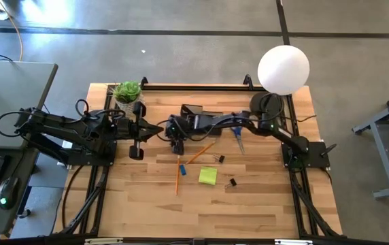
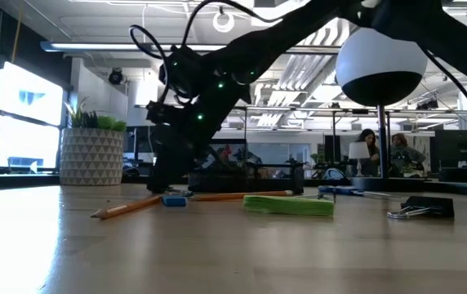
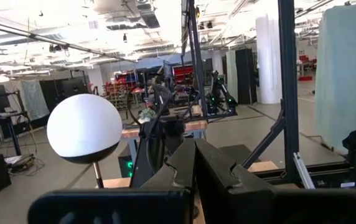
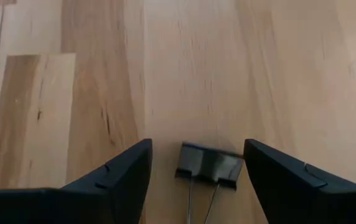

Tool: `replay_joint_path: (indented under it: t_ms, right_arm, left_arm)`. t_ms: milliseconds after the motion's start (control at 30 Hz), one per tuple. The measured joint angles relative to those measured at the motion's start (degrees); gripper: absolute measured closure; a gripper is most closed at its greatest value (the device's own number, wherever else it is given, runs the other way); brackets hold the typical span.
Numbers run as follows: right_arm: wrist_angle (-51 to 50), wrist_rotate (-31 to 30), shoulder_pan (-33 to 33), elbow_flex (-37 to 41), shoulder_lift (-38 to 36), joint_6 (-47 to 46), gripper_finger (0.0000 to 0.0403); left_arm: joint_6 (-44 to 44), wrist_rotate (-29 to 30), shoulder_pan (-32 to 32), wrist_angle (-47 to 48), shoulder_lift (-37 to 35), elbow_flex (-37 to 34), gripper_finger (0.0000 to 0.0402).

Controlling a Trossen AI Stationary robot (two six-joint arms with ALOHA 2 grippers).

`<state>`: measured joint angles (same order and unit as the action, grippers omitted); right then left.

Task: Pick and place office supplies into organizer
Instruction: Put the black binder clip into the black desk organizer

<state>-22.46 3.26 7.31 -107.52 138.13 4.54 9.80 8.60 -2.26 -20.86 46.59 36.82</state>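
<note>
We see the right gripper [image 4: 196,177] low over the table [image 4: 184,68], fingers spread wide, a binder clip [image 4: 208,167] lying loose between them, just beside the organizer [image 1: 198,116]. Left gripper [image 3: 195,171] waits pinched shut at table's left.

Binder clip [image 4: 208,167] on table [image 4: 184,68], between jaws.

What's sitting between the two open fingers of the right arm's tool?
A small black binder clip lies on the wooden table, in the gap of the open right tool. The right wrist view shows it; neither finger touches it.
</note>
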Motion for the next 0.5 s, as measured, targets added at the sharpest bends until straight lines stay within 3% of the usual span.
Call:
replay_joint_path:
  t_ms: [500]
  right_arm:
    - [-3.3,-0.7,0.2,-1.4,0.9,-3.0,0.0153]
  left_arm:
    - [0.0,0.0,0.0,0.0,0.0,0.0,0.0401]
